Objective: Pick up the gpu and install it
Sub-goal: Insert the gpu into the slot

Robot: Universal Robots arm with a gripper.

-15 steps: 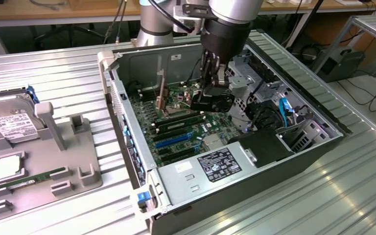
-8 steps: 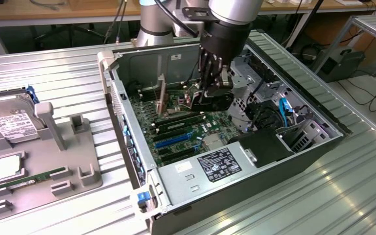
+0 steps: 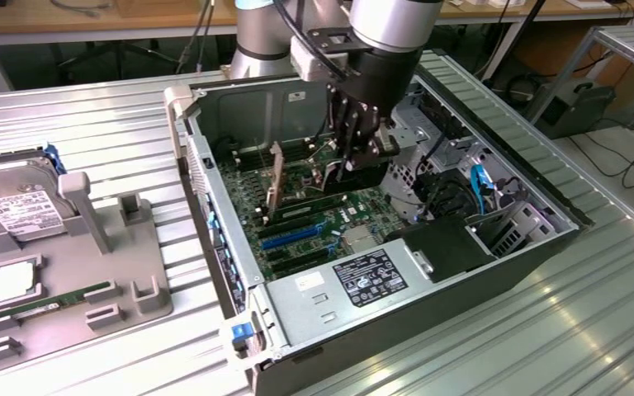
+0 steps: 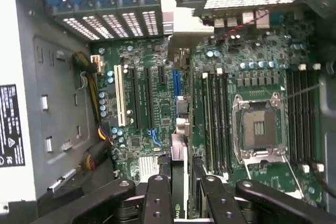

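Wrist view: gpu (image 4: pixel 179 156) gripped edge-on inside claw (image 4: pixel 184 184).

gpu (image 4: pixel 178 192): thin dark card, silvery end bracket
pose: upright on edge
place: at the motherboard slots, inside the computer case

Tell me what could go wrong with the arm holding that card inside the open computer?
The gpu hangs edge-on in the gripper over the motherboard. If it is tilted or off the blue slot, a downward push could bend the card or scrape the board. Its metal bracket sits close to the rear grille of the case and might catch there.
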